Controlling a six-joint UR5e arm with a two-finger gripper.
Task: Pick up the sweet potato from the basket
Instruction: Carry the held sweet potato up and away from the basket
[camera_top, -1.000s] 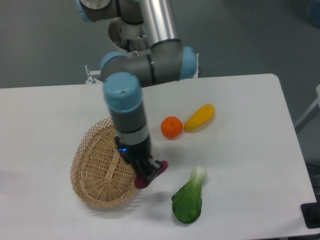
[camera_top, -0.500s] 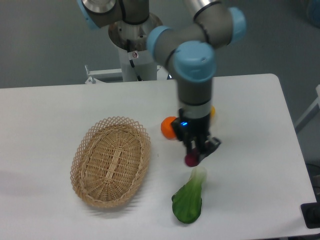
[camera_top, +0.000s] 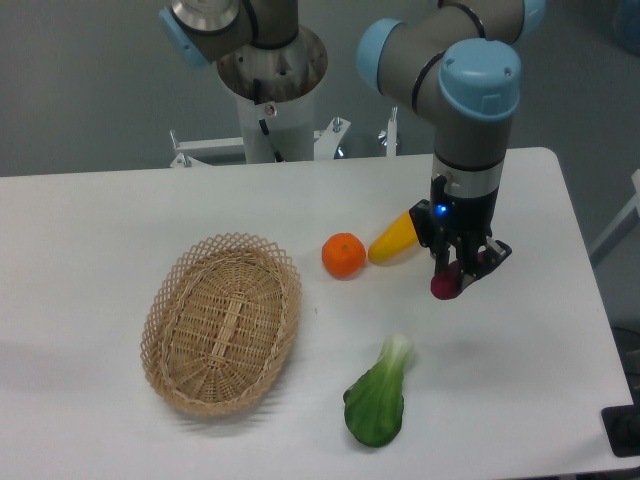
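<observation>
Camera view, gripper (camera_top: 457, 281) clamped on the sweet potato (camera_top: 445, 288), above the table (camera_top: 120, 215), basket (camera_top: 222, 322) well to its left, orange (camera_top: 343, 255) and yellow squash (camera_top: 397, 237) nearer left.

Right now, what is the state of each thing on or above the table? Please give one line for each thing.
hand: shut on the sweet potato, raised above the table.
sweet potato: held in the hand, out of the basket.
basket: upright on the table, nothing inside.
orange: resting on the table, apart from the basket.
yellow squash: lying on the table beside the orange.
bok choy: lying on the table, untouched.
</observation>
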